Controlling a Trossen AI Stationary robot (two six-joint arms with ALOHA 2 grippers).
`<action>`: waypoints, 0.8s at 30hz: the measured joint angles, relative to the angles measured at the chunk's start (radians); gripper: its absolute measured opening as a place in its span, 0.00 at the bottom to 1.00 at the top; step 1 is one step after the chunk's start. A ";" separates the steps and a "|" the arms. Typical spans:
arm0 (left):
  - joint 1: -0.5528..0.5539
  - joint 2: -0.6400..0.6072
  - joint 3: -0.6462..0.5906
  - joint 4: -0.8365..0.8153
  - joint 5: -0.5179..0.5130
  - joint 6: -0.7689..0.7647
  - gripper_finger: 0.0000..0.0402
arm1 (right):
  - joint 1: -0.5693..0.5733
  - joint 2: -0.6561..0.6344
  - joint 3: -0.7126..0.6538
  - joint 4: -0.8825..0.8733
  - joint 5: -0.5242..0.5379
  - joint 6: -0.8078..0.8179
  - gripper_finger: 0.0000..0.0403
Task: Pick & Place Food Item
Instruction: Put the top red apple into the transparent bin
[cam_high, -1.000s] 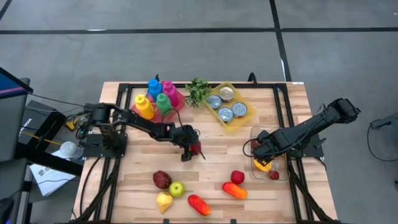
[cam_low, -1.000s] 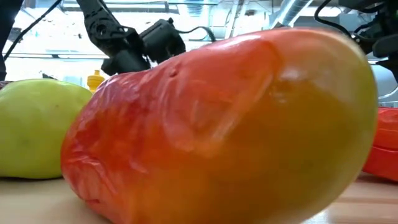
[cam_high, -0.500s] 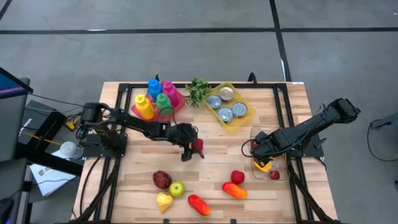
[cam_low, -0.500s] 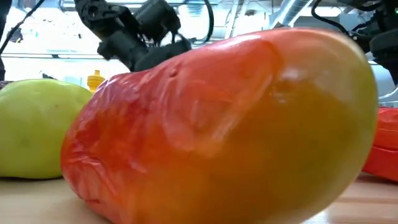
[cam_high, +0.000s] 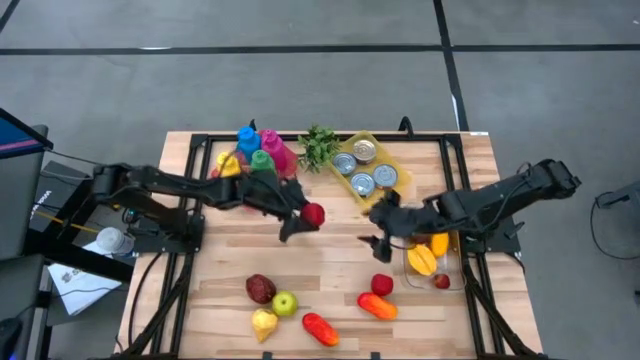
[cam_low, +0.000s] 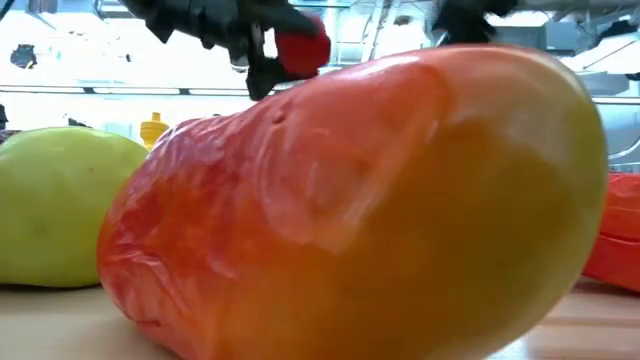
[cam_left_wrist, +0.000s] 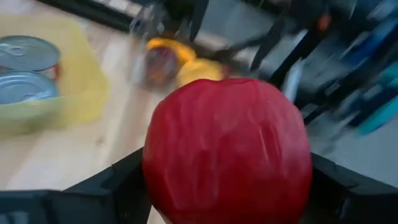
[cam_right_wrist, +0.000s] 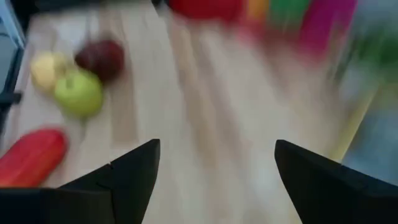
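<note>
- Now the left gripper (cam_high: 303, 220) has lifted off the table (cam_high: 340, 262), clenched around a red apple (cam_high: 314, 214); a second ago it sat lower, with the apple down at the boards.
- Its wrist view shows the apple (cam_left_wrist: 227, 151) filling the space between both dark fingers (cam_left_wrist: 118, 190), held clear of the wood.
- From the low view the apple (cam_low: 303, 47) hangs high behind a large mango (cam_low: 370, 205), where before only the arm showed.
- The right gripper (cam_high: 377, 226) has left the clear tray (cam_high: 408, 215) and moved toward the centre, jaws spread with nothing between them; its wrist view looks across bare boards.
- An orange piece (cam_high: 423, 259) lies uncovered in the tray, which the right arm hid earlier.
- Unmoved: the cans (cam_high: 365, 167) in the yellow tray (cam_high: 393, 192), the bottles (cam_high: 253, 155), the greens (cam_high: 318, 146), and the fruit (cam_high: 284, 303) along the near edge.
</note>
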 joint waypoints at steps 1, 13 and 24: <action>0.020 -0.017 0.000 0.016 0.045 -0.053 0.70 | -0.008 0.000 0.022 0.046 0.022 -0.110 0.77; 0.070 -0.095 0.000 0.336 0.270 -0.485 0.72 | -0.128 0.016 0.154 0.327 0.028 -0.708 0.77; 0.074 -0.094 0.000 0.336 0.260 -0.509 0.72 | -0.137 0.135 0.283 0.370 -0.059 -0.672 0.80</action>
